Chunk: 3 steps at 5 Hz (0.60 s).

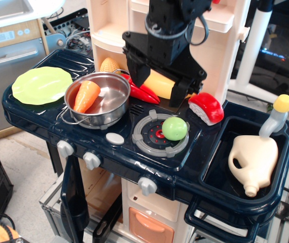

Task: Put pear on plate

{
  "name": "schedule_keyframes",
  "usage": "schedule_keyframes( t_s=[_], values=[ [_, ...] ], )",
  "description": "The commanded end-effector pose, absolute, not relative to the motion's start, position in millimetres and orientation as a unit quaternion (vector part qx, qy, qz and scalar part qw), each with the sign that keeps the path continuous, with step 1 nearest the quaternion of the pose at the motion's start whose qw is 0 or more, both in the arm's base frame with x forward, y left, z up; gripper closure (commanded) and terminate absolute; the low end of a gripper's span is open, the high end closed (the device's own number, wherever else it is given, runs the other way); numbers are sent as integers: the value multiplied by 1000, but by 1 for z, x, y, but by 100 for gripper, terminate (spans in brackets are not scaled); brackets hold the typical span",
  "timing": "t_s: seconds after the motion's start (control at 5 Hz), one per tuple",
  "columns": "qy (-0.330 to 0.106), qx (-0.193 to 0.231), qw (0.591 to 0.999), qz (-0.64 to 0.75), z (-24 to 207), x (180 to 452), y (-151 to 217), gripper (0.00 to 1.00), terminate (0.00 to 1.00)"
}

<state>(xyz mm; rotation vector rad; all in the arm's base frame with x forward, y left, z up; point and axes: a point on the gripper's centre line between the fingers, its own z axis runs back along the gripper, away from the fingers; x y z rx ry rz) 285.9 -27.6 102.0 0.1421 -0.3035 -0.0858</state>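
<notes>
Hanging over the back of the toy kitchen counter [43, 121], the black gripper [157, 91] has its two fingers [137, 76] spread apart with nothing between them — it holds nothing. It sits above the back row of toys, behind the stove burner [159, 134].

The pear [175, 128] rests on the right part of that burner, near the middle of the counter and toward its front edge, apart from the gripper. The plate [41, 84] lies at the counter's left end, toward the front left corner, with nothing on it.

Between plate and burner stands a steel pot [99, 98], touching the plate's right rim or just beside it — which one cannot be made out. An orange carrot [86, 95] leans inside the pot. Behind the pot and burner, along the back edge, lie a corn cob [109, 65], a red pepper [142, 91], a yellow toy [159, 83] partly hidden by the gripper, and a red-and-white piece [206, 108]. At the right end, a cream jug [253, 162] lies in the sink basin [218, 172] beside a yellow-topped toy faucet.
</notes>
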Motion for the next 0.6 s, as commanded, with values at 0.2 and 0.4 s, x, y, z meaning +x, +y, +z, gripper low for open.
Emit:
schedule_keyframes(
  t_s=[0.2,0.4],
  values=[
    [-206,23,967,-148,69,315,-46,0,0],
    [-196,19,968,-159,61,316,-48,0,0]
  ],
)
